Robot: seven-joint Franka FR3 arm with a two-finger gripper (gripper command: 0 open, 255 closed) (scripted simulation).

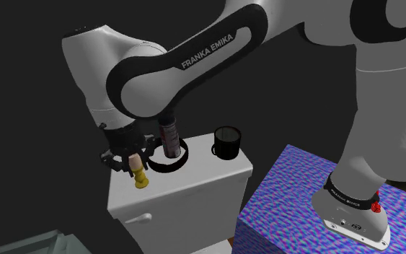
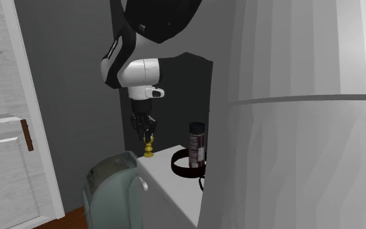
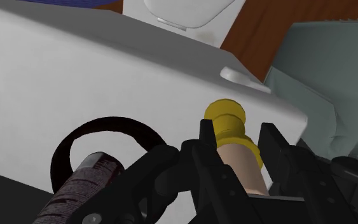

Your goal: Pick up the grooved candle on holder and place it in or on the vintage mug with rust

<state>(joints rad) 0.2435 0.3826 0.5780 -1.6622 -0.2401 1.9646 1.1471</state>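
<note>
My gripper (image 1: pixel 131 160) is open around the candle (image 1: pixel 137 167), a pale pinkish stick on a yellow holder (image 1: pixel 142 180). The holder points down at the near-left corner of a white cabinet top (image 1: pixel 194 180); whether it touches the top I cannot tell. In the wrist view the two black fingers (image 3: pixel 206 137) stand apart on either side of the candle (image 3: pixel 241 167), with the yellow holder (image 3: pixel 227 119) sticking out past them. From the second exterior view the gripper (image 2: pixel 146 130) hangs straight down with the holder (image 2: pixel 148 151) under it. The black mug (image 1: pixel 227 141) stands at the top's far right.
Between candle and mug a dark can (image 1: pixel 170 137) stands in a black ring (image 1: pixel 166 163); the same can (image 2: pixel 197 144) and ring (image 2: pixel 185 166) are in the second exterior view. A grey-green appliance (image 2: pixel 110 188) stands below the cabinet's edge. My blue patterned stand (image 1: pixel 295 195) is at the right.
</note>
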